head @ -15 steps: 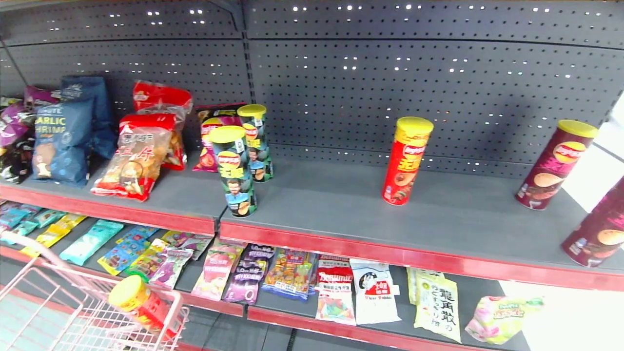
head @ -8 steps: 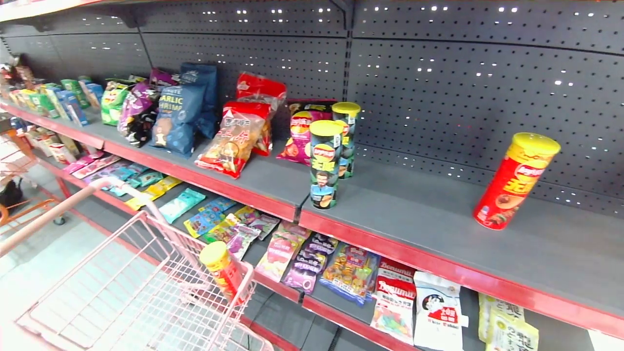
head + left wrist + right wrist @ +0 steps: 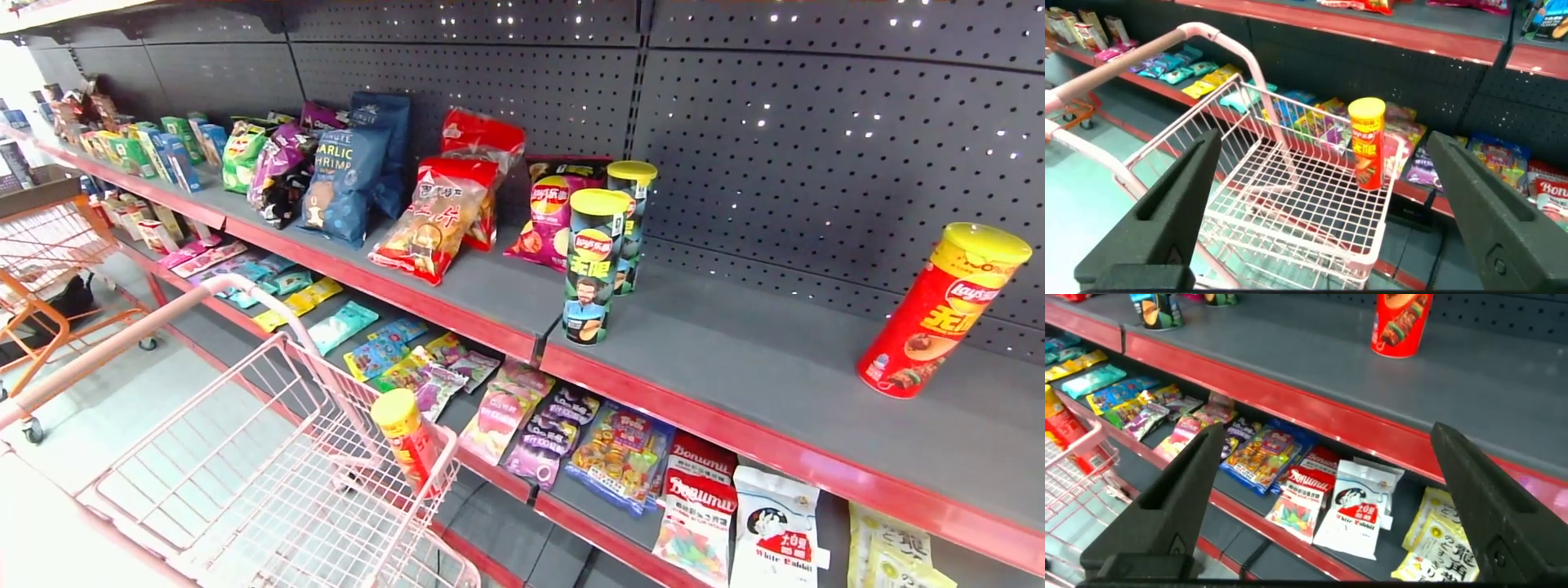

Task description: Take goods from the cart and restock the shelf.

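Note:
A pink wire cart (image 3: 245,457) stands in front of the shelf, lower left in the head view. One red chip can with a yellow lid (image 3: 406,441) stands upright in its far corner, against the wire wall; the left wrist view has the same can (image 3: 1365,143) in the cart (image 3: 1290,188). My left gripper (image 3: 1331,208) hangs open above the cart, well short of the can. On the grey shelf (image 3: 735,367) stand two dark cans (image 3: 592,265) and a red can (image 3: 939,314). My right gripper (image 3: 1331,498) is open in front of the shelf edge (image 3: 1290,392), below the red can (image 3: 1400,322).
Snack bags (image 3: 433,216) fill the shelf's left half. Small packets (image 3: 620,449) lie on the lower shelf. An orange cart (image 3: 49,261) stands at far left. Bare shelf lies between the dark cans and the red can.
The whole head view has swung left: the shelf's goods slid right in the picture, the purple cans left it, and more of the pink cart and an orange cart came in.

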Tool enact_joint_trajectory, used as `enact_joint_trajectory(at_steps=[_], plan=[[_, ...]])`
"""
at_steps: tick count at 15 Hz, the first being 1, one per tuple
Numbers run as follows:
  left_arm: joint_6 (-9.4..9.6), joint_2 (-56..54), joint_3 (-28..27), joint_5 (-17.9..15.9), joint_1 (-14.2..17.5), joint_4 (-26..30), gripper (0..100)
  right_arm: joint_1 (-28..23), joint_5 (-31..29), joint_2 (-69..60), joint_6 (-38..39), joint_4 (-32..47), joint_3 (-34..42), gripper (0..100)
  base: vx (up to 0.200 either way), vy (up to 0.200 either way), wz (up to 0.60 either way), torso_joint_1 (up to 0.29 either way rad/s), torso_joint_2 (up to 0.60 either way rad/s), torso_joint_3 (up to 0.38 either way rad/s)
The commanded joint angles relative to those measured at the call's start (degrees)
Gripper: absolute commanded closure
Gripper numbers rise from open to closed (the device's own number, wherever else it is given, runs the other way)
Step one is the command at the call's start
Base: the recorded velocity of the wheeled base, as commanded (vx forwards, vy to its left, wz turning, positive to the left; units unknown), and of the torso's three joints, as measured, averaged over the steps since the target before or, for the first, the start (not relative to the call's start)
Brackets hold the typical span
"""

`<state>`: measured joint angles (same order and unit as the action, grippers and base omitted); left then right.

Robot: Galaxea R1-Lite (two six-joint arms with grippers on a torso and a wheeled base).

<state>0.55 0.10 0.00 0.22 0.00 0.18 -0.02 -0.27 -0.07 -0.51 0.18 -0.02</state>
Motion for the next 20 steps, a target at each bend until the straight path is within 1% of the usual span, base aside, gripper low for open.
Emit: enact_joint_trajectory(at_steps=[1,15,20], plan=[[-0.02,-0.01,0.00,0.04,0.00,-0.01,0,0.02,0.00,0.07,0.07,-0.01,0.02,0,0.000,0.000,0.00,-0.144,0.35,0.188],[0.07,-0.01,0.00,-0.04,0.00,-0.01,0,-0.06,-0.17,0.07,0.86,-0.01,-0.06,0,0.000,0.000,0.00,-0.148,0.37,0.213],[0.07,-0.01,0.00,-0.13,0.00,-0.01,0,-0.06,-0.17,0.07,0.95,-0.09,0.02,0,0.000,0.000,0.00,-0.196,0.53,0.330]])
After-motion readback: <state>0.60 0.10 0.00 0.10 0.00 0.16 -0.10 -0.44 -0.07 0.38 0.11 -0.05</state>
